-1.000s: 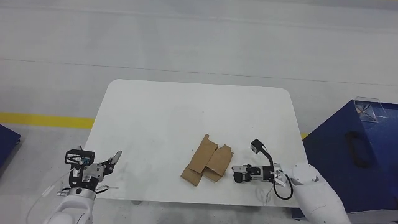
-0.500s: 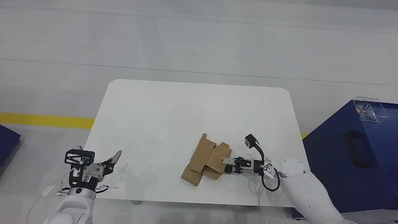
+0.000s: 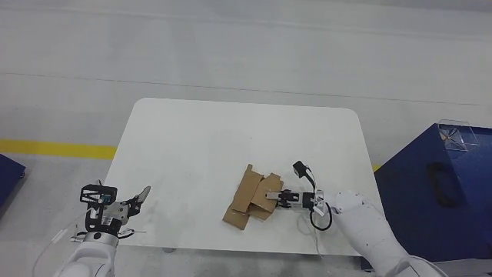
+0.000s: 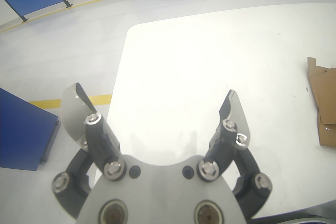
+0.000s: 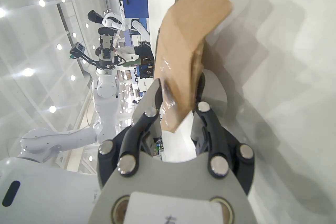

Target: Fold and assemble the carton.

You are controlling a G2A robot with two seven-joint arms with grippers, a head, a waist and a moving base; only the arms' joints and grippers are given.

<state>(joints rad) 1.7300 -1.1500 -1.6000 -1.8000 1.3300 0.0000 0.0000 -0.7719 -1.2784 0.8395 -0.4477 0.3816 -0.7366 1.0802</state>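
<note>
Clamping right edge of flattened carton (image 3: 247,192): right end effector (image 3: 270,198), near side of desk (image 3: 192,138); left end effector (image 4: 154,89) spread apart, near-left corner

The carton (image 3: 247,192) hides its 3 o'clock edge inside the right hand (image 3: 270,197); the left wrist view crops it.

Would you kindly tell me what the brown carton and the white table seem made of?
The flat brown carton looks like matte cardboard: tan faces, creased flaps; a glossy patch near the right claw may be clear tape. The white rounded table looks smooth, slightly glossy, perhaps laminate; shadows show softly on it.
</note>
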